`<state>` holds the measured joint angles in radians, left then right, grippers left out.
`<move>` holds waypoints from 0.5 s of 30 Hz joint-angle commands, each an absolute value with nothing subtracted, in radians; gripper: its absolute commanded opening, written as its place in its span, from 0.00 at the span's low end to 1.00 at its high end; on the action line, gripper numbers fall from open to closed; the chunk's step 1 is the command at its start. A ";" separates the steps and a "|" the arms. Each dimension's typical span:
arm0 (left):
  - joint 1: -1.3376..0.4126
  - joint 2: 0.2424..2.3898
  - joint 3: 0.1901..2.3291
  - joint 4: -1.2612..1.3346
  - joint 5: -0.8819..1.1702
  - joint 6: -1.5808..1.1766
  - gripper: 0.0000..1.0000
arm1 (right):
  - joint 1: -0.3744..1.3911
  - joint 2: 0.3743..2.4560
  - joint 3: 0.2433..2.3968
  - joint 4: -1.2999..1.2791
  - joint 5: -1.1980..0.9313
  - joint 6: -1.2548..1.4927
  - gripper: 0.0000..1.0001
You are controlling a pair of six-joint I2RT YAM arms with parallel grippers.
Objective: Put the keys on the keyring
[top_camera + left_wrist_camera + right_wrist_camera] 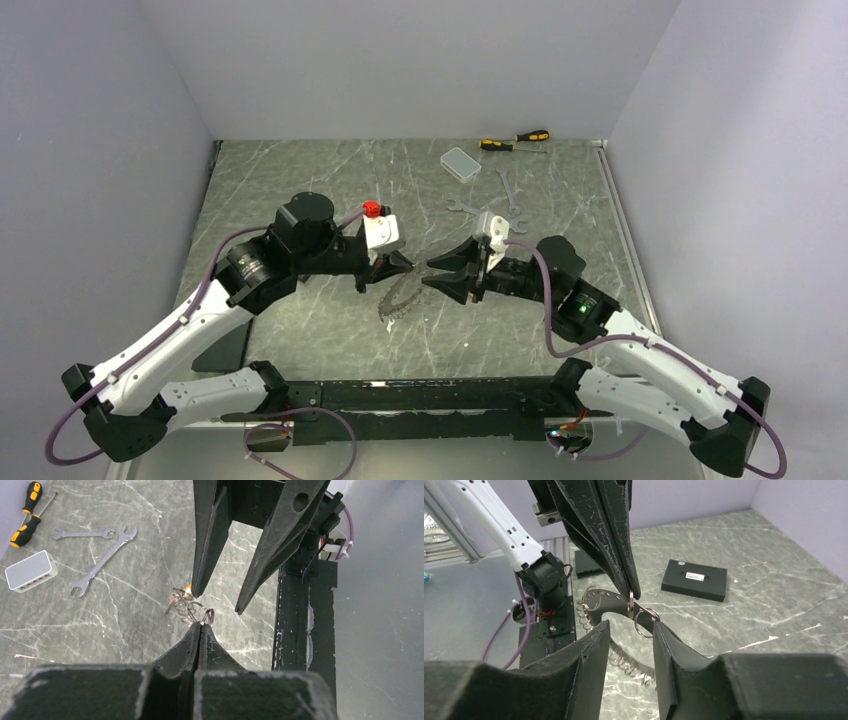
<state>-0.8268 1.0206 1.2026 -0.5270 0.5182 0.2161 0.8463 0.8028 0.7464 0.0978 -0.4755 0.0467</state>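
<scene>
Left wrist view: your left gripper was clamped shut on the thin metal keyring, mid-table. Your right gripper stood part-open and empty, beside the keyring. Your best move looked like pinching the keyring squarely.

You are looking at a desk showing grey-green marbling with thin white veins. The left claw and right claw are both showing matte black, scuffed pale along the edges. The keyring is gleaming silver. The screwdrivers are wearing yellow-and-black handles, the wrenches are shining plain silver, and the small box is looking milky white.
</scene>
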 commanded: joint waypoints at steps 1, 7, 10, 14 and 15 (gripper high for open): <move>-0.825 1.026 1.261 -0.544 0.529 0.269 0.00 | 0.850 0.830 0.815 0.056 -0.508 0.009 0.39; -0.825 1.038 1.258 -0.545 0.530 0.269 0.00 | 0.851 0.869 0.842 0.048 -0.540 -0.024 0.25; -0.825 1.039 1.246 -0.535 0.533 0.265 0.00 | 0.851 0.879 0.841 0.057 -0.549 -0.015 0.24; -0.824 1.039 1.236 -0.527 0.535 0.261 0.00 | 0.851 0.890 0.835 0.070 -0.562 -0.004 0.18; -0.825 1.039 1.235 -0.524 0.536 0.259 0.00 | 0.851 0.892 0.835 0.071 -0.562 -0.002 0.16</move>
